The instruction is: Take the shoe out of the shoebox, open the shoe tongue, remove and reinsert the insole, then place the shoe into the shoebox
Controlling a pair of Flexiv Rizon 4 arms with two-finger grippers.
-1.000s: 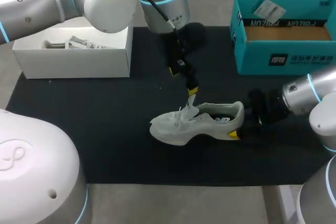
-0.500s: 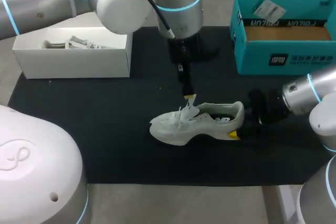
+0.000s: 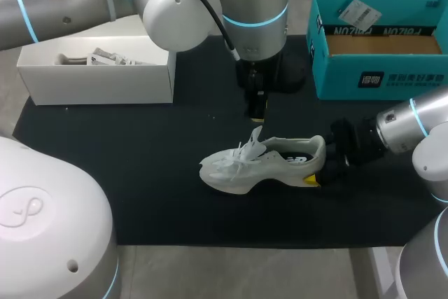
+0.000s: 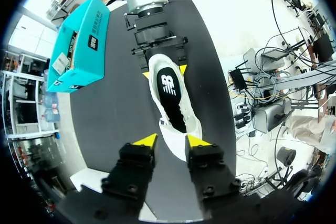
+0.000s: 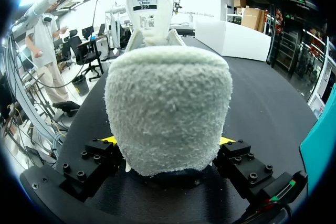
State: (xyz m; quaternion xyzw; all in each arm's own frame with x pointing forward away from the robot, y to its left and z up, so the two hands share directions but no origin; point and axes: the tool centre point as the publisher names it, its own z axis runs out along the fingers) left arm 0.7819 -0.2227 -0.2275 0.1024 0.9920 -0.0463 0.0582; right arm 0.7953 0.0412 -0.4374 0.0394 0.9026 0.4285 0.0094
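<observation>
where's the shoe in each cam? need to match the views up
Head view: white shoe mid black mat, toe toward my left.
Left wrist view: shoe ahead of the open left gripper, heel farthest.
Right wrist view: its heel between the right gripper fingers.
Shared landmark: teal shoebox.

Bright, even overhead light; soft shadow under shoe; sheen on left arm.
</observation>
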